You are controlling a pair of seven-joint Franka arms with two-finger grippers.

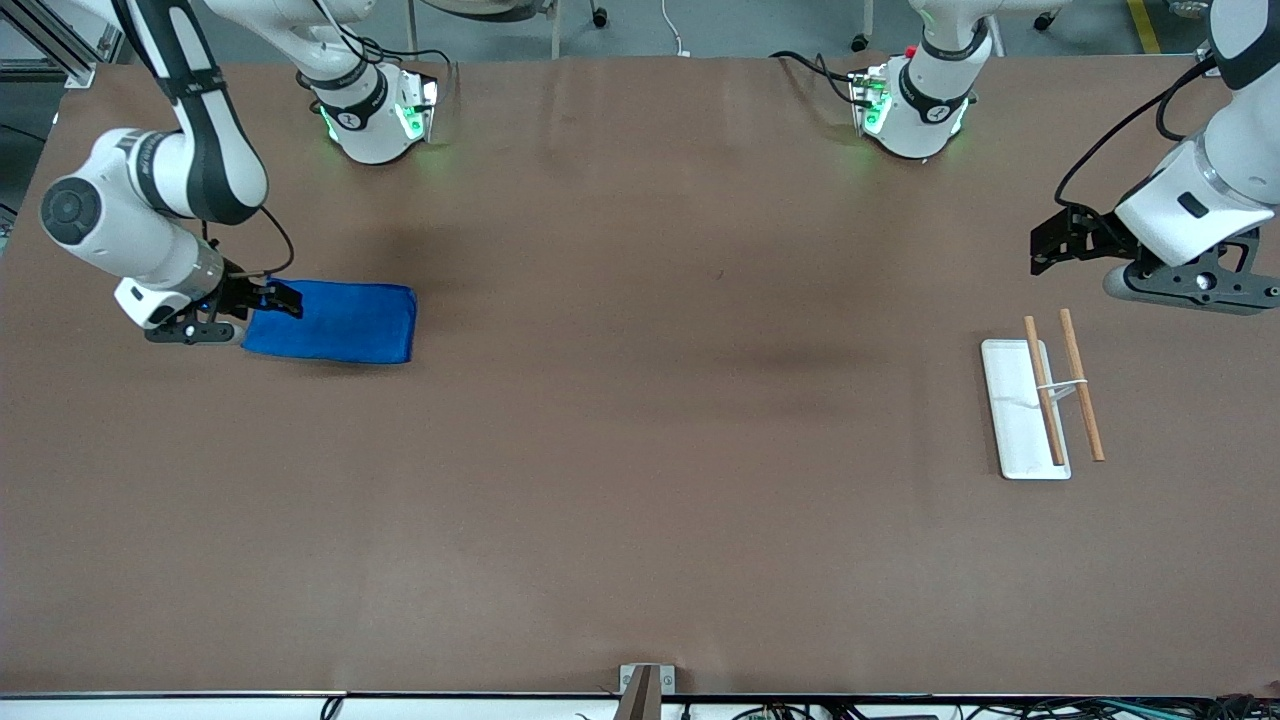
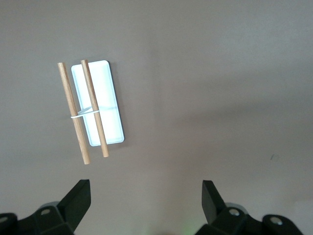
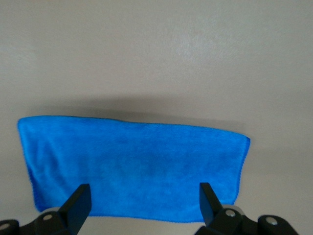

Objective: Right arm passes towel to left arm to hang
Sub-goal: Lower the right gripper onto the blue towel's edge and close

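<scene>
Right gripper [image 1: 283, 297] sits low at the edge of the towel, fingers spread wide apart, nothing between them; in the right wrist view the two black fingertips [image 3: 78, 203] frame the cloth's near edge. Left gripper [image 1: 1045, 245] hangs in the air over bare counter near the tray, fingers equally wide apart and empty (this arm waits).

Brown matte counter [image 1: 640, 450]: carries everything listed.

Small bright royal-blue soft cloth towel [image 1: 335, 322]: roughly rectangular, lying flat on the counter toward the right arm's end, long side running across the table. No loop made out from these views.

Flat white rectangular tray [image 1: 1015, 420]: toward the left arm's end, well apart from the towel.

Two slim wooden rods [image 1: 1082, 385]: parallel, one lying over the tray's edge, the other just beside the tray, joined by a thin white crosspiece [image 2: 83, 113] near mid-length.
</scene>
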